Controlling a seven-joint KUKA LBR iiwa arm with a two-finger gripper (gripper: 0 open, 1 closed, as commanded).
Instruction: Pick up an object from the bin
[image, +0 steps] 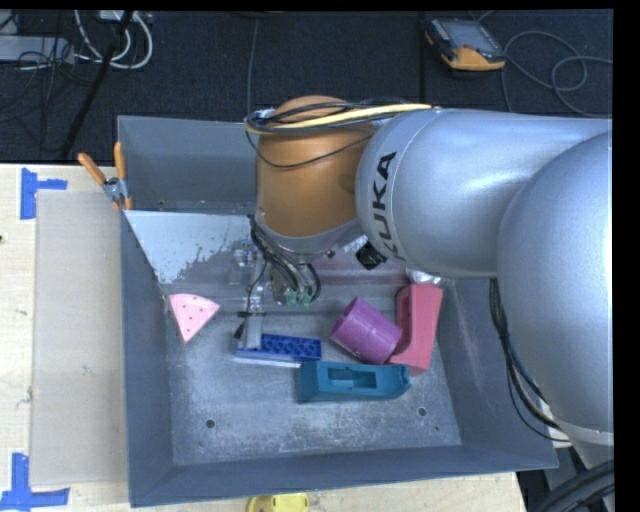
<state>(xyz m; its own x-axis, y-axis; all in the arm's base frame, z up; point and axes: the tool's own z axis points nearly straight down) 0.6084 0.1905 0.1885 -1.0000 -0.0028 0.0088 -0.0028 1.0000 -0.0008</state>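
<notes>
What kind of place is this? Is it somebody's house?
Probably a robot lab, not a home. A big silver KUKA robot arm reaches into a grey metal bin holding a purple plastic cylinder and a teal plastic block.

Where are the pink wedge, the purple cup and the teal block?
pink wedge (192, 313), camera view, middle of its top face.
purple cup (365, 331), camera view, its side wall.
teal block (320, 384), camera view, its left part.

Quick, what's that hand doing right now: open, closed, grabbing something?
The hand: cannot be told if open or closed; it is at the left end of the flat blue brick.
</notes>
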